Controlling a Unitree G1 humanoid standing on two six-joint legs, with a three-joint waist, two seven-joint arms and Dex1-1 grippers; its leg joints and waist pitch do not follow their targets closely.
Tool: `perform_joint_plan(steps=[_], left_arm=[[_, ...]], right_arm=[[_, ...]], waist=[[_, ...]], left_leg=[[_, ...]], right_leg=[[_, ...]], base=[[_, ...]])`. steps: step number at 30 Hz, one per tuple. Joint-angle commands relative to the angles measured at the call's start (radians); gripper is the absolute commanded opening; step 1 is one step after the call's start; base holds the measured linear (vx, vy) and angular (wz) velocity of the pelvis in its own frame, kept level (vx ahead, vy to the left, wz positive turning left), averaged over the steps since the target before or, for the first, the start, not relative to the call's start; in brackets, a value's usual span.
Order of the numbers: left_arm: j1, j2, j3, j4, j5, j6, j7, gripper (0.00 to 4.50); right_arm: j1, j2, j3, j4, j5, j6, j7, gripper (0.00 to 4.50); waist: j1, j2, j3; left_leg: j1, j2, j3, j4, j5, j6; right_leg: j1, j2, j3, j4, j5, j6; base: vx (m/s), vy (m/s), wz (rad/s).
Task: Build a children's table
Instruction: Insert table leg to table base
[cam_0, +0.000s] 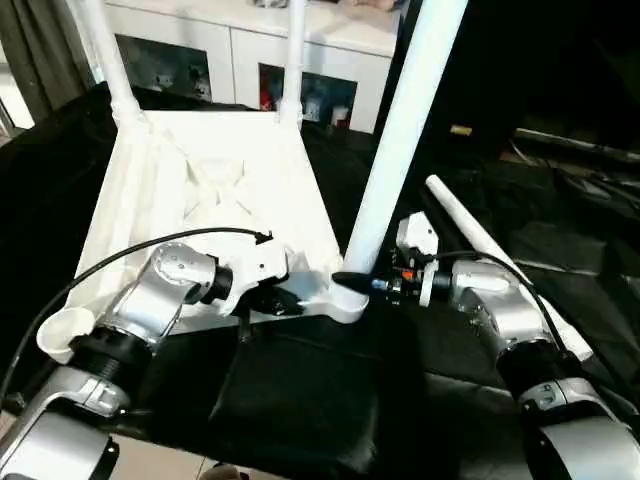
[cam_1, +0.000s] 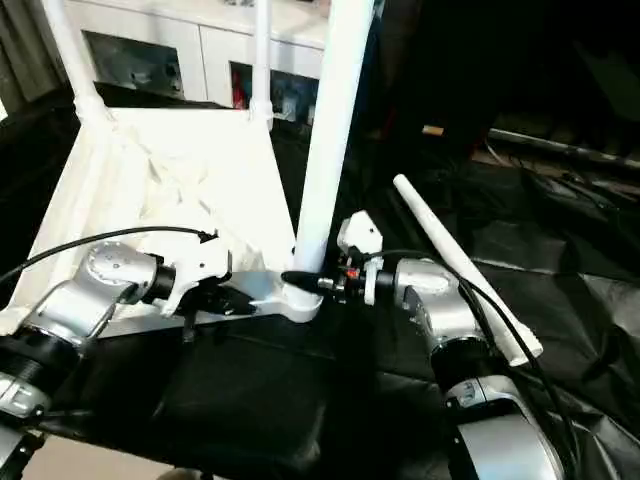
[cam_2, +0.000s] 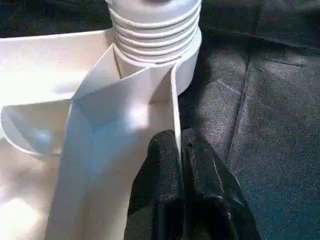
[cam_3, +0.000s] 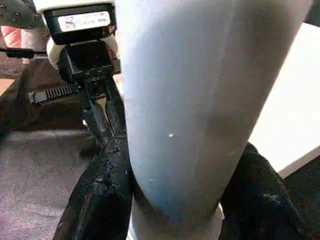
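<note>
Our right gripper is clamped around the foot of the near leg, one black finger on each side of the tube, just above the corner socket it stands in. Our left gripper pinches the raised rim of the upturned tabletop between its closed fingers, just beside that same socket.

The right wrist view brings the tube up close and shows the left gripper beyond it, at the rim. The left wrist view shows what the head views cannot: the ribbed collar of the leg seated in the socket, directly ahead of our fingertips.

From the head views, the tabletop lies underside up on the black-draped work table. Past our grippers, two more legs stand upright in the far corner sockets. The near socket on the left gripper's outer side stands open with nothing in it. A fourth leg lies loose on the cloth just beyond the right gripper. A white cabinet stands behind the table.
</note>
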Motion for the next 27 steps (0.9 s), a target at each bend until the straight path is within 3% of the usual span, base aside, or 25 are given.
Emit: perform_joint_plan(steps=[1,3,6,7,8,10,11,12,13,14,15,16,17,18,19,20,21,22,23,25,27], left_arm=[[-0.023,-0.060,-0.036,-0.007,0.002,-0.029,-0.020,0.00],[-0.042,-0.078,-0.023,0.031,0.025,-0.021,0.041,0.00],[-0.082,-0.120,0.017,0.095,0.043,0.037,0.188,0.00],[-0.095,-0.134,0.030,0.114,0.046,0.053,0.234,0.00],[-0.099,-0.139,0.034,0.120,0.046,0.058,0.249,0.00],[-0.114,-0.154,0.047,0.144,0.051,0.083,0.302,0.00],[-0.130,-0.173,0.061,0.170,0.062,0.113,0.361,0.00],[-0.141,-0.186,0.068,0.186,0.068,0.133,0.396,0.00],[-0.149,-0.196,0.073,0.198,0.076,0.141,0.416,0.00],[-0.152,-0.200,0.075,0.203,0.079,0.146,0.425,0.00],[-0.156,-0.206,0.077,0.209,0.084,0.154,0.438,0.00],[-0.169,-0.225,0.080,0.232,0.098,0.165,0.477,0.00],[-0.176,-0.234,0.081,0.244,0.104,0.174,0.501,0.00],[-0.180,-0.239,0.080,0.249,0.108,0.178,0.514,0.00],[-0.182,-0.242,0.079,0.252,0.111,0.181,0.523,0.00],[-0.186,-0.252,0.067,0.244,0.127,0.204,0.560,0.00],[-0.186,-0.252,0.067,0.244,0.127,0.204,0.560,0.00],[-0.184,-0.260,0.065,0.225,0.128,0.224,0.566,0.00],[-0.180,-0.269,0.065,0.198,0.126,0.250,0.569,0.00],[-0.162,-0.283,0.060,0.140,0.130,0.291,0.572,0.00],[-0.153,-0.290,0.057,0.114,0.137,0.312,0.573,0.00]], right_arm=[[0.058,-0.009,0.054,0.104,-0.085,0.040,-0.036,1.89],[0.052,0.001,0.039,0.124,-0.090,0.037,-0.084,1.89],[0.029,0.032,0.000,0.186,-0.104,0.036,-0.260,1.89],[0.024,0.041,-0.007,0.203,-0.113,0.038,-0.325,1.89],[0.022,0.044,-0.009,0.209,-0.116,0.040,-0.348,1.89],[0.019,0.061,-0.023,0.228,-0.114,0.049,-0.417,1.89],[0.015,0.088,-0.038,0.249,-0.112,0.056,-0.500,1.89],[0.012,0.108,-0.041,0.262,-0.117,0.063,-0.558,1.88],[0.008,0.124,-0.038,0.274,-0.129,0.070,-0.606,1.88],[0.005,0.131,-0.036,0.280,-0.135,0.073,-0.632,1.88],[0.001,0.143,-0.033,0.289,-0.144,0.077,-0.671,1.88],[-0.021,0.183,-0.039,0.330,-0.149,0.096,-0.776,1.88],[-0.035,0.208,-0.057,0.353,-0.135,0.111,-0.829,1.88],[-0.044,0.222,-0.069,0.365,-0.126,0.121,-0.860,1.88],[-0.050,0.231,-0.076,0.373,-0.120,0.128,-0.878,1.88],[-0.072,0.268,-0.102,0.400,-0.101,0.146,-0.935,1.88],[-0.072,0.268,-0.102,0.400,-0.101,0.146,-0.935,1.88],[-0.082,0.284,-0.116,0.411,-0.092,0.157,-0.959,1.88],[-0.090,0.298,-0.126,0.420,-0.085,0.169,-0.975,1.88],[-0.105,0.313,-0.118,0.431,-0.097,0.183,-0.987,1.88],[-0.115,0.320,-0.110,0.441,-0.113,0.183,-0.992,1.88]], waist=[[-0.007,0.025,-0.043],[-0.004,0.026,-0.039],[-0.012,0.023,-0.022],[-0.017,0.022,-0.023],[-0.026,0.027,-0.022],[-0.040,0.040,-0.018],[-0.055,0.052,-0.017],[-0.028,0.070,-0.016],[0.037,0.068,-0.013],[0.040,0.044,-0.021],[0.026,-0.042,-0.020],[0.012,-0.015,-0.018],[0.023,0.015,-0.028],[0.018,0.039,-0.046],[0.006,0.029,-0.046],[-0.004,0.026,-0.042],[-0.004,0.033,-0.040],[-0.014,0.027,-0.033],[-0.017,0.028,-0.032],[-0.020,0.023,-0.034],[-0.024,0.023,-0.035]], left_leg=[[0.037,0.039,-0.028,-0.086,-0.473,-0.054],[0.044,0.040,-0.028,-0.086,-0.505,-0.056],[0.065,0.032,-0.040,-0.077,-0.629,-0.072],[0.074,0.028,-0.048,-0.072,-0.653,-0.076],[0.071,0.028,-0.058,-0.075,-0.676,-0.079],[0.076,0.035,-0.069,-0.088,-0.748,-0.088],[0.048,0.048,-0.084,-0.124,-0.830,-0.097],[-0.026,0.073,-0.067,-0.214,-0.924,-0.114],[-0.057,0.068,-0.006,-0.257,-0.943,-0.096],[-0.024,0.058,0.014,-0.242,-0.848,-0.087],[0.126,0.007,-0.001,0.033,-0.508,-0.081],[0.017,-0.012,-0.092,0.097,-0.148,-0.012],[-0.035,0.017,-0.101,-0.010,-0.107,-0.074],[-0.005,0.029,-0.091,-0.047,-0.109,-0.105],[0.043,0.030,-0.071,-0.065,-0.226,-0.086],[0.039,0.030,-0.067,-0.073,-0.261,-0.072],[0.056,0.032,-0.057,-0.082,-0.359,-0.060],[0.045,0.030,-0.053,-0.085,-0.424,-0.061],[0.042,0.031,-0.059,-0.088,-0.468,-0.073],[0.040,0.032,-0.065,-0.090,-0.489,-0.080],[0.034,0.033,-0.065,-0.095,-0.474,-0.078]], right_leg=[[0.011,-0.061,0.040,-0.091,-0.393,-0.193],[0.004,-0.062,0.040,-0.097,-0.434,-0.188],[-0.015,-0.065,0.023,-0.127,-0.684,-0.113],[-0.017,-0.069,0.009,-0.143,-0.761,-0.075],[-0.007,-0.068,-0.013,-0.153,-0.788,-0.051],[0.005,-0.060,-0.047,-0.160,-0.749,-0.048],[0.049,-0.050,-0.074,-0.134,-0.619,-0.062],[0.125,-0.024,-0.070,0.034,-0.355,-0.108],[0.126,-0.001,-0.059,0.113,-0.227,-0.092],[0.105,-0.009,-0.019,0.111,-0.314,-0.085],[-0.074,-0.124,0.031,-0.145,-0.961,-0.028],[0.022,-0.203,0.090,-0.161,-1.098,-0.071],[0.087,-0.155,0.031,-0.096,-0.825,-0.090],[0.076,-0.108,0.010,-0.072,-0.573,-0.120],[0.040,-0.059,0.000,-0.047,-0.335,-0.162],[0.046,-0.061,0.006,-0.052,-0.283,-0.179],[0.037,-0.062,0.010,-0.065,-0.320,-0.206],[0.037,-0.065,0.008,-0.079,-0.424,-0.187],[0.034,-0.071,0.005,-0.090,-0.511,-0.151],[0.033,-0.076,0.004,-0.095,-0.548,-0.120],[0.037,-0.078,0.004,-0.098,-0.537,-0.111]], base=[[0.000,0.000,0.00],[0.000,0.000,0.00],[-0.040,0.003,-0.02],[-0.069,0.012,-0.09],[-0.081,0.030,-0.12],[-0.080,0.043,-0.15],[0.000,0.000,0.00],[-0.127,0.052,-0.17],[-0.111,-0.018,0.10],[-0.083,-0.099,0.09],[0.009,-0.117,0.14],[0.095,-0.075,-0.44],[0.060,0.024,-0.45],[0.060,0.024,-0.45],[0.000,0.000,0.00],[-0.062,-0.038,0.19],[-0.062,-0.038,0.19],[0.000,0.000,0.00],[0.000,0.000,0.00],[0.000,0.000,0.00],[0.000,0.000,0.00]])
